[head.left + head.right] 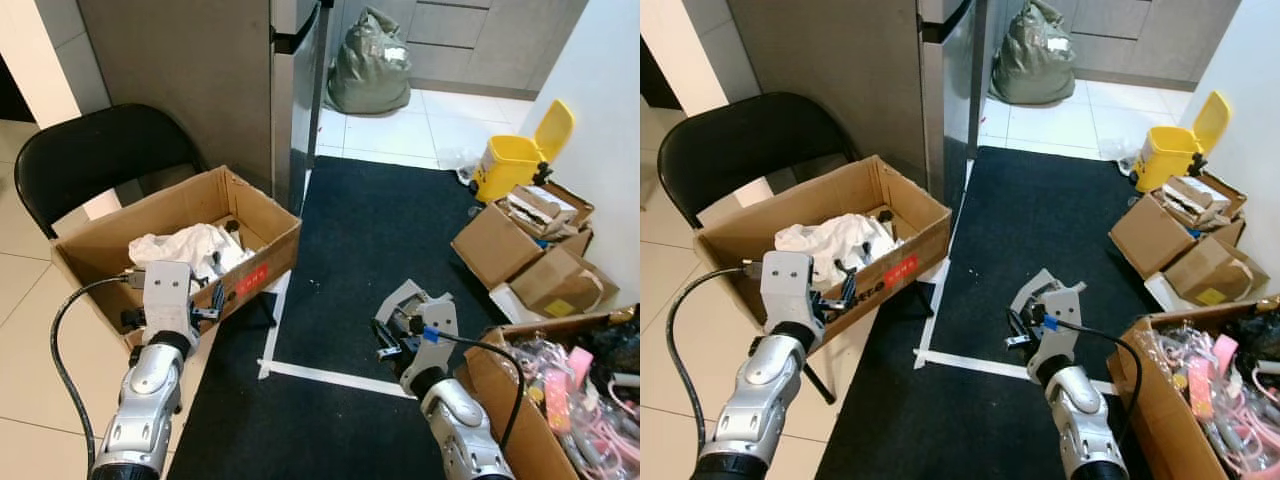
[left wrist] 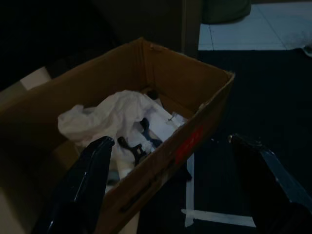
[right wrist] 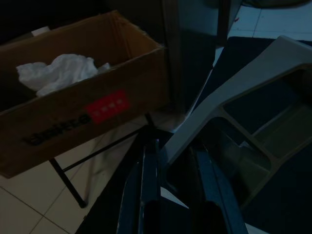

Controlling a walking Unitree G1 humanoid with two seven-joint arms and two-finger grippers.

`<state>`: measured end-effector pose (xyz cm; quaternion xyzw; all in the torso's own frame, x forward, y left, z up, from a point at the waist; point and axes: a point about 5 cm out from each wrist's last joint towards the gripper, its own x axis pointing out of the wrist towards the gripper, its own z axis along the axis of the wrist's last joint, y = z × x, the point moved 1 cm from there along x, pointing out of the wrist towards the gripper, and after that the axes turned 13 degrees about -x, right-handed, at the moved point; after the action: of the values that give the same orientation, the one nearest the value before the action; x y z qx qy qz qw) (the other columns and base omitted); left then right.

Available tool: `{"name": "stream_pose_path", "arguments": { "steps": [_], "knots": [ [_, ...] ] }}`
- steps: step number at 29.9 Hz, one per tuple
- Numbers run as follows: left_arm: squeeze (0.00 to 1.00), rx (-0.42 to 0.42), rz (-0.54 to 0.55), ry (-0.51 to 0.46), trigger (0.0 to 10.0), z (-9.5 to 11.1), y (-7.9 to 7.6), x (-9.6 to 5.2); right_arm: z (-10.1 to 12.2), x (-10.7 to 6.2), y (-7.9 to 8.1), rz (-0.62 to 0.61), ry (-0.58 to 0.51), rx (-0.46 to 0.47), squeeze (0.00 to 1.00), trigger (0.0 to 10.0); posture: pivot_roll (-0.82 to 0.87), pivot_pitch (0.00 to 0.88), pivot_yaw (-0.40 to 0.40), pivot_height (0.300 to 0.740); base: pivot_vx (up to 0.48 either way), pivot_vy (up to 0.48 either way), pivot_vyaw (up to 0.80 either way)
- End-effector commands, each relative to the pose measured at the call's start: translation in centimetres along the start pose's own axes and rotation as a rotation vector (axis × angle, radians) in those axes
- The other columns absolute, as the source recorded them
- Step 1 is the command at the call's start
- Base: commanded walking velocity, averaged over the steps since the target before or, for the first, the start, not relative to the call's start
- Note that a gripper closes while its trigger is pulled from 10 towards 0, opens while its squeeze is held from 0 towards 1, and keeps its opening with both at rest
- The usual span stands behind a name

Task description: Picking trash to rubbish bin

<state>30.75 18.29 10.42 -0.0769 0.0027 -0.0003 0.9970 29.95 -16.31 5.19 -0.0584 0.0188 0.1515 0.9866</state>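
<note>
Grey moulded tray piece (image 3: pixel 243 122) is clamped in right gripper (image 1: pixel 400 325) over black mat (image 1: pixel 380 230); left gripper (image 2: pixel 175 195) is held wide by cardboard box (image 1: pixel 250 215) w/ white paper (image 1: pixel 185 245).

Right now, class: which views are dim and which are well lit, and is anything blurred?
Both eye views are bright and sharp: the box and yellow bin read clearly. Both wrist views are dark; the left wrist view shows the left gripper's fingers as soft, out-of-focus shapes, and the right wrist view shows the grey tray in shade.
</note>
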Motion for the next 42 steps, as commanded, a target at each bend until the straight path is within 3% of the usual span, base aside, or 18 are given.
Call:
{"name": "stream_pose_path", "arguments": {
  "steps": [1,25,42],
  "knots": [
    [0.0,0.007,-0.001,0.022,10.0,-0.48,-0.03,-0.14,-0.36,-0.27,-0.04,-0.003,0.012,-0.004,0.0,10.0,0.0,0.099,-0.021,0.74,0.266,0.0,0.0],
    [0.0,-0.003,0.002,0.028,10.0,-0.65,-0.12,-0.29,-0.17,-0.42,0.3,0.032,0.0,-0.058,0.0,10.0,-0.01,0.112,-0.029,0.74,0.264,0.0,0.0],
    [0.0,-0.007,0.013,0.029,10.0,-0.8,-0.06,-0.47,-0.12,-0.25,0.35,0.054,0.004,-0.074,0.0,10.0,0.0,0.102,-0.047,0.74,0.264,0.0,0.53]
  ]
}}
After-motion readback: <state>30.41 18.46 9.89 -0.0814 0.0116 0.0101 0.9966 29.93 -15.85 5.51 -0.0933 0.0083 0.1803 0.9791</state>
